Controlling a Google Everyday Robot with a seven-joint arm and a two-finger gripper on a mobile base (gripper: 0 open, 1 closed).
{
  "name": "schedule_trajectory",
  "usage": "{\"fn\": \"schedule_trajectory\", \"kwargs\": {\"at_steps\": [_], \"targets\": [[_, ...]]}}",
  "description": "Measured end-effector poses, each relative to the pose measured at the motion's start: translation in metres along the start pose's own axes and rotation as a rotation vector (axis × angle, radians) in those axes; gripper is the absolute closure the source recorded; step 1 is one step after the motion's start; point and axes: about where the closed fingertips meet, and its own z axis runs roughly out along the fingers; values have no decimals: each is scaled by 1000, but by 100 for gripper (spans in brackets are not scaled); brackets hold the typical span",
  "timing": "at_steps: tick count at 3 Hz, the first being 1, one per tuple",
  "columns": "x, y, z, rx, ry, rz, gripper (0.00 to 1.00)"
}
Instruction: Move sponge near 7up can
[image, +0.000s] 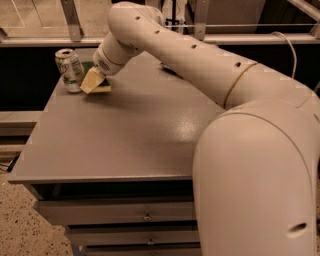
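Placing step, almost home.
At the grey table's (125, 145) left rear I saw the white-and-green aluminium 7up can (69, 70). The tilted green-topped, yellow foam sponge (92, 83) sat just beside it, the gripper (100, 75) already opening to release it.

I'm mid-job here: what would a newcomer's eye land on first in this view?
The big white arm fills the right side and sweeps across to the far left corner of the grey table. There its tool meets the sponge, which is tilted with its yellow foam facing the camera. Just left of it the 7up can stands upright; whether the two touch is unclear.
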Motion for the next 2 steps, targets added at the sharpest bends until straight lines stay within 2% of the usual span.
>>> {"fn": "schedule_trajectory", "kwargs": {"at_steps": [2], "targets": [[-2,4,14,-21,-8,14,16]]}}
